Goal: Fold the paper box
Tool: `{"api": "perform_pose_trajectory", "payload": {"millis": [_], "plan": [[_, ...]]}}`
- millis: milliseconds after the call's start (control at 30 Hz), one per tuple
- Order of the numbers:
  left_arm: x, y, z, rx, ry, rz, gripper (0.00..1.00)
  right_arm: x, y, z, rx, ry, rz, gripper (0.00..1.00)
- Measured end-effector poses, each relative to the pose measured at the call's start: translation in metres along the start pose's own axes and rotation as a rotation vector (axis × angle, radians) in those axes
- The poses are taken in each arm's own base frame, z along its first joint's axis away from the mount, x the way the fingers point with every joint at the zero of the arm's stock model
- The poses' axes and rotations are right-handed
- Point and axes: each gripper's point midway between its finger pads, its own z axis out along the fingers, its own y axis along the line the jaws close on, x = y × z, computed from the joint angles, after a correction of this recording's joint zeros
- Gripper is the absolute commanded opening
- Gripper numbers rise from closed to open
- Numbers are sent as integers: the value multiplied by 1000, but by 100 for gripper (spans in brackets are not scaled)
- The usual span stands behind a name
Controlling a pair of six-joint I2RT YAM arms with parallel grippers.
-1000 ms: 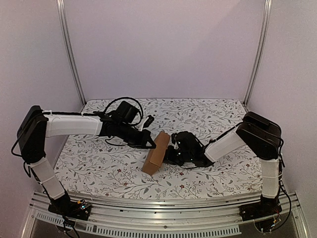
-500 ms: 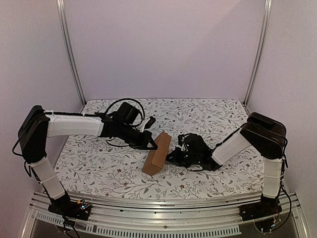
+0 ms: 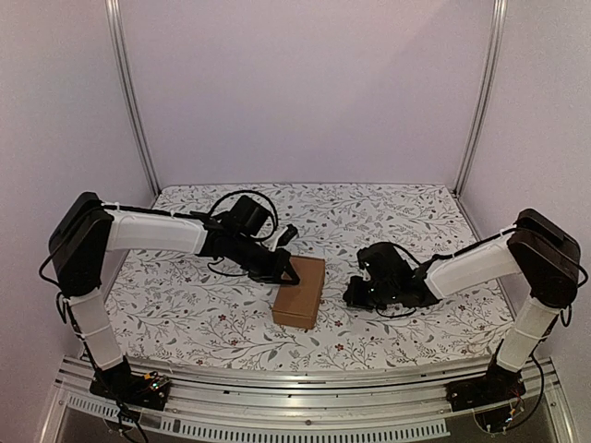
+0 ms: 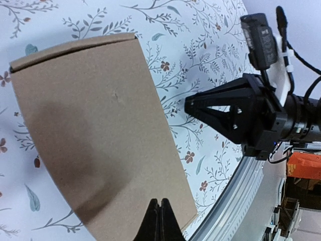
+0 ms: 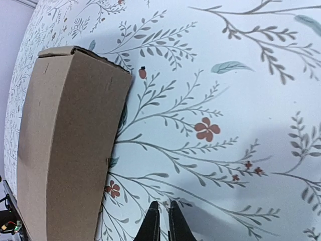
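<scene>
The paper box (image 3: 299,293) is a closed brown carton lying flat on the floral cloth near the middle of the table. In the left wrist view its broad top face (image 4: 100,135) fills much of the frame's left side. My left gripper (image 3: 292,274) is shut, empty, its tip over the left part of the box's top face; I cannot tell whether it touches. My right gripper (image 3: 354,293) sits low on the cloth to the right of the box, a short gap away. Its fingers (image 5: 161,206) are parted by a thin slit with nothing between them. The box's side wall (image 5: 65,145) shows at the left of the right wrist view.
The floral tablecloth (image 3: 406,217) covers the table. An aluminium rail (image 3: 305,374) runs along the near edge, and two upright posts (image 3: 129,92) stand at the back corners. A black cable (image 3: 231,189) loops above the left wrist.
The box was propped on edge between both grippers; now it lies flat. My right gripper has drawn back to the right and parted slightly. The left gripper stays at the box.
</scene>
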Motion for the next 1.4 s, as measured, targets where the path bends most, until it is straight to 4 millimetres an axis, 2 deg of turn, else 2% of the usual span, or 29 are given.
{"api": "perform_pose_trajectory", "payload": {"millis": [100, 200, 333, 400, 467, 500, 600, 633, 667, 700, 767, 833, 867, 1067, 1167, 1300, 1400], "plan": [[3, 4, 1, -16, 16, -11, 0, -4, -6, -19, 62, 6, -58, 3], [-5, -1, -3, -21, 1, -3, 0, -19, 1, -38, 90, -6, -127, 5], [-18, -10, -13, -27, -32, 21, 0, -40, 13, -57, 111, -40, -203, 14], [-22, -13, -20, -35, -46, 30, 1, -48, 15, -66, 130, -55, -236, 23], [-26, -18, -30, -48, -63, 39, 14, -55, 17, -74, 149, -66, -270, 31], [-29, -20, -36, -55, -75, 45, 25, -57, 17, -77, 157, -66, -284, 37], [-37, -28, -56, -81, -118, 68, 48, -66, 18, -87, 191, -74, -340, 61], [-40, -31, -65, -93, -137, 77, 55, -70, 19, -90, 200, -83, -347, 74], [-43, -33, -74, -107, -157, 89, 61, -74, 20, -93, 209, -90, -356, 96], [-47, -36, -85, -122, -182, 95, 66, -78, 19, -97, 221, -99, -369, 98], [-52, -40, -103, -150, -219, 118, 76, -84, 14, -104, 244, -108, -381, 99], [-57, -41, -121, -189, -257, 139, 97, -89, 4, -111, 271, -109, -384, 99], [-59, -41, -130, -209, -275, 150, 99, -92, -2, -115, 288, -110, -377, 99], [-61, -23, -176, -358, -335, 165, 100, -119, -47, -143, 395, -132, -320, 99], [-62, 1, -197, -452, -350, 142, 100, -137, -73, -162, 448, -165, -262, 99], [-64, 35, -228, -556, -383, 97, 100, -166, -113, -199, 497, -247, -137, 99], [-56, 60, -254, -630, -424, 71, 99, -177, -141, -227, 510, -304, -45, 99]]}}
